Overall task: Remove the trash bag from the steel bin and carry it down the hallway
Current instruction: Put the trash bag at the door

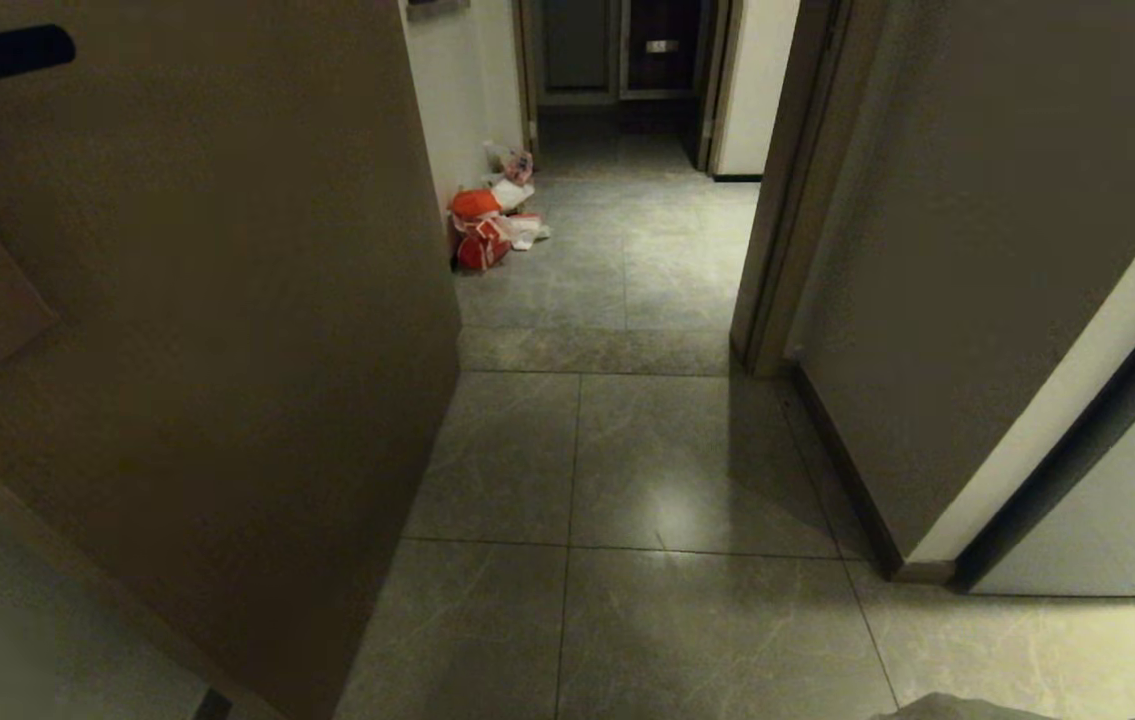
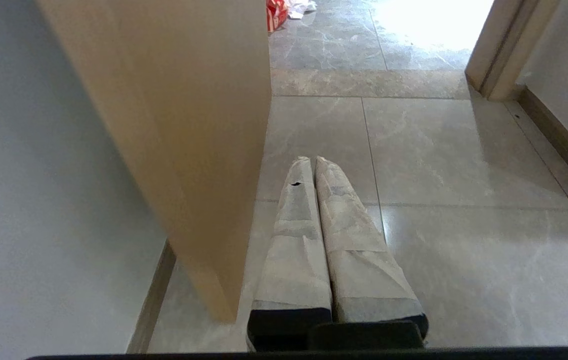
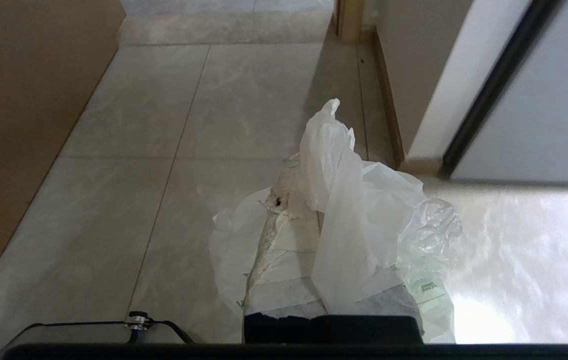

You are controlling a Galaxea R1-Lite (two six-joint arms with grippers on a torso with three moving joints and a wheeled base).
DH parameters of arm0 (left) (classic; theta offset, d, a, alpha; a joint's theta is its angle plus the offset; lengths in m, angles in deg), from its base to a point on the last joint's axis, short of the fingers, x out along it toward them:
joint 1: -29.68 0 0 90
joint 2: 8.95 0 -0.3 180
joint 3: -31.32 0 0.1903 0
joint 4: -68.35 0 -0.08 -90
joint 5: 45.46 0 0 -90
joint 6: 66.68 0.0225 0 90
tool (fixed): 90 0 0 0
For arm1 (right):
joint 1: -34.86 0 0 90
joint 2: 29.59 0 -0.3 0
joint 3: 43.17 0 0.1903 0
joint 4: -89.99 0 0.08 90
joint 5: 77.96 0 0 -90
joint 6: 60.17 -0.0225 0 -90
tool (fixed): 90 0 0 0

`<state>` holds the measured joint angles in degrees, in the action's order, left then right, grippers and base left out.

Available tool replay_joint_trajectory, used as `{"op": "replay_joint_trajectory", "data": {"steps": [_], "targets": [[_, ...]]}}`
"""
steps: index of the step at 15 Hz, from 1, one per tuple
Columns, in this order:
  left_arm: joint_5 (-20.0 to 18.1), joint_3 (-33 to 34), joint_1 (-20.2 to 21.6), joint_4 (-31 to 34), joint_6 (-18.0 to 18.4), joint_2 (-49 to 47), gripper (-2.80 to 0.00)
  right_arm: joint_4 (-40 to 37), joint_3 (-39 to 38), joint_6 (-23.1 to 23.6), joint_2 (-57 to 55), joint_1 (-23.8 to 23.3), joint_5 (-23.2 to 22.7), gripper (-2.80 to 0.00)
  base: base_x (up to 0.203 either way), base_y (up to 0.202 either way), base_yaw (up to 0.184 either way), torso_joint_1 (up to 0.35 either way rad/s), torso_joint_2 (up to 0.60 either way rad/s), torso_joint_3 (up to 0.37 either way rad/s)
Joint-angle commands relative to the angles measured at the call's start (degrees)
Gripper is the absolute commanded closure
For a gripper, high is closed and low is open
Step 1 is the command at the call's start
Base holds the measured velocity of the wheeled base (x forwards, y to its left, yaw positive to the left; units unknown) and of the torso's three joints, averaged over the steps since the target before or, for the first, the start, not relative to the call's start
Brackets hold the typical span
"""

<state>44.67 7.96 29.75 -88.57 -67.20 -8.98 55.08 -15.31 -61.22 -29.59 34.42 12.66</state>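
Note:
In the right wrist view the trash bag (image 3: pixel 364 215), thin white crinkled plastic with green print, is draped over and pinched between the taped fingers of my right gripper (image 3: pixel 304 170), which is shut on it above the floor. My left gripper (image 2: pixel 312 160) hangs shut and empty over the tiles, its taped fingers pressed together beside the edge of a brown door (image 2: pixel 188 150). Ahead in the head view the hallway (image 1: pixel 617 250) runs on with grey marbled tiles. The steel bin is out of view. Neither gripper shows in the head view.
An open brown door (image 1: pixel 207 350) fills the left side. A door frame (image 1: pixel 777 250) and wall with dark skirting stand on the right. An orange-red bag (image 1: pixel 479 232) and white litter lie by the hallway's left wall. A dark doorway (image 1: pixel 627 50) closes the far end.

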Motion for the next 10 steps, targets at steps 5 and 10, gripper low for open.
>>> {"op": "replay_joint_trajectory", "data": {"steps": [5, 10], "targets": [[0.0, 0.1, 0.0, 0.0, 0.0, -0.1, 0.0, -0.1, 0.0, 0.0, -0.1, 0.0, 0.0, 0.0, 0.193, 0.0, 0.002, 0.001, 0.0, 0.001], [0.0, 0.1, 0.0, 0.0, 0.0, -0.1, 0.0, -0.1, 0.0, 0.0, -0.1, 0.0, 0.0, 0.0, 0.192, 0.0, 0.0, 0.002, 0.0, 0.002]]}}
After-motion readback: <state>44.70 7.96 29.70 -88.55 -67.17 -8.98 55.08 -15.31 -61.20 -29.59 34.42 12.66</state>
